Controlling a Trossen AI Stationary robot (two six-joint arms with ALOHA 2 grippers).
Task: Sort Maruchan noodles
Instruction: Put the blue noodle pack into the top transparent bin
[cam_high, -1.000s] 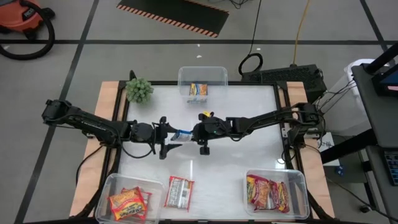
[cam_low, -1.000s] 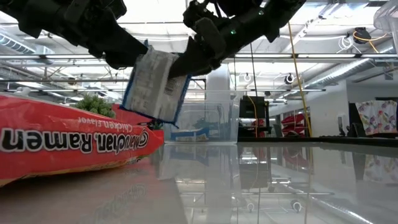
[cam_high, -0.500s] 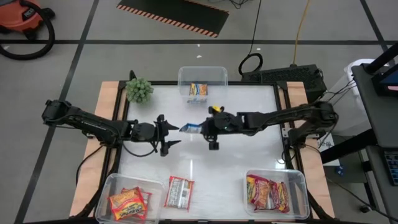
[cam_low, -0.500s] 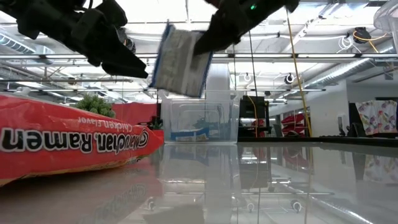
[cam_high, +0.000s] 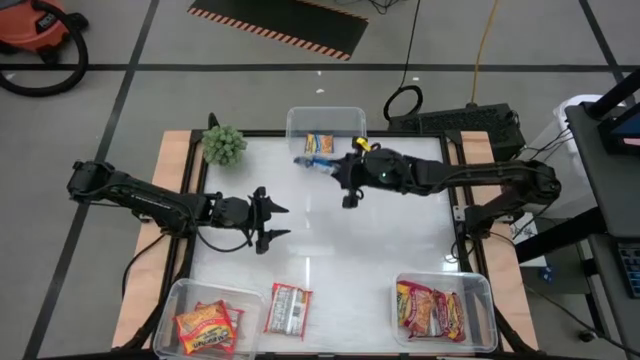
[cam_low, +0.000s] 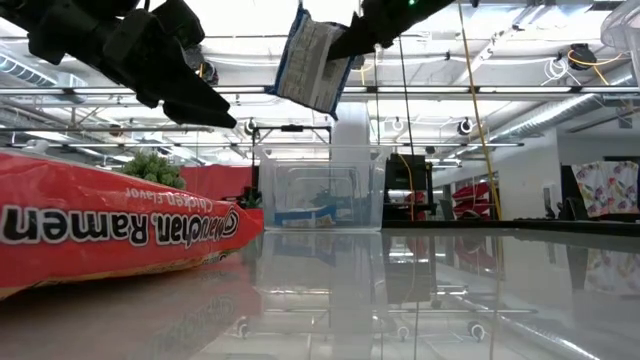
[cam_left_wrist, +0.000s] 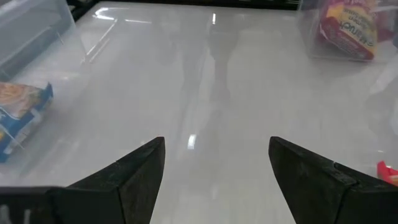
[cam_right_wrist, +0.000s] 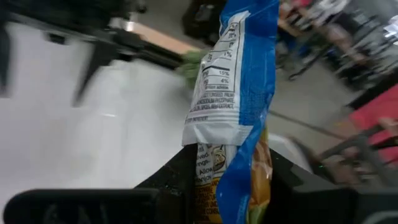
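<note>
A blue-and-white noodle packet (cam_high: 312, 161) hangs high over the table's far middle, with my right gripper (cam_high: 332, 168) shut on it, just in front of the clear far tub (cam_high: 352, 117). That tub holds another blue packet (cam_high: 318, 143). My left gripper (cam_high: 272, 220) stands open over the table's left middle with nothing between its fingers (cam_left_wrist: 134, 171). A red-and-white packet (cam_high: 288, 308) lies flat near the front edge. Orange packets (cam_high: 205, 325) fill the near-left tub, and red ones (cam_high: 430, 310) fill the near-right tub. My right gripper pinches the blue-and-white packet between its two fingers (cam_right_wrist: 177, 177) at one end (cam_right_wrist: 225, 163). The fingers come about level from the table's right. The packet juts past the fingertips toward the left (cam_low: 312, 60), tilted, lifted clear of the table.
A green bushy plant (cam_high: 224, 145) stands at the far-left corner. The near-left tub (cam_high: 172, 300) and near-right tub (cam_high: 480, 290) sit along the front edge. The white tabletop (cam_high: 380, 240) between the arms and the front tubs is bare.
My right gripper has risen and gone toward the table's far edge, away from my left gripper and toward the far tub. Its wrist rolled on the way. The blue-and-white packet went with it, tipping from hanging to a higher, more side-on tilt.
</note>
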